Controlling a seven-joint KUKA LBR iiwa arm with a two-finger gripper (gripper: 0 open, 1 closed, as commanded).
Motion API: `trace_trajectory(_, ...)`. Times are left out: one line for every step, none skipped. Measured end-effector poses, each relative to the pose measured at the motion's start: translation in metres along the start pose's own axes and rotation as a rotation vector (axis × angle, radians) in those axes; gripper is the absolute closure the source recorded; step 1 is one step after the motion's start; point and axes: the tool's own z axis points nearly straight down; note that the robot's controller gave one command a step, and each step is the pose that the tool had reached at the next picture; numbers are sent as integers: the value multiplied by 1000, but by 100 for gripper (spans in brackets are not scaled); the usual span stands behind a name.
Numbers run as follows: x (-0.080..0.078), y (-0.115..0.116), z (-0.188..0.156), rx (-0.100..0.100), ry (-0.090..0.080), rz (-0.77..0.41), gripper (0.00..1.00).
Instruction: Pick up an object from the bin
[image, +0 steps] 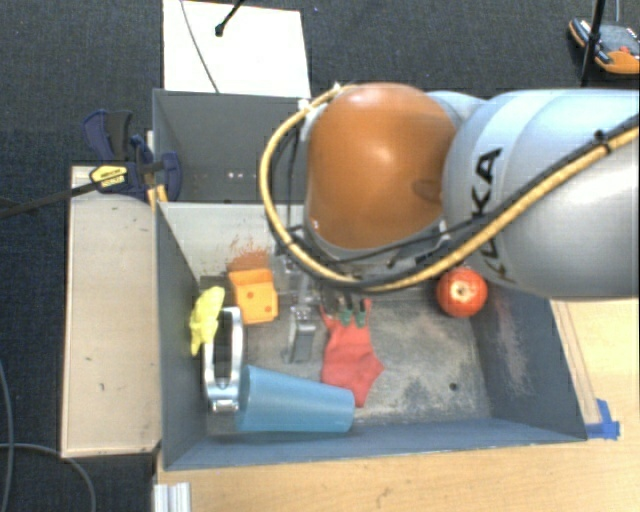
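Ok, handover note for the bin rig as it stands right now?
Tool: low in the middle of the bin, between the orange block and the red strawberry-like toy; grip state unclear, nothing seen held.
Also there: yellow piece, metal clip, blue cup on its side at the left; red apple on the right.
Done: nothing lifted yet. Left: grasp one thing and lift it out.

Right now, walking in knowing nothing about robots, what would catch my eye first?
The arm's big orange dome looms over the grey bin. Inside, a blue cup lies on its side along the near wall, a red apple sits at the right, and an orange block at the left.
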Motion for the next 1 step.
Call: trace_trajectory(2, -9, -35, -4, -11, 83, 0)
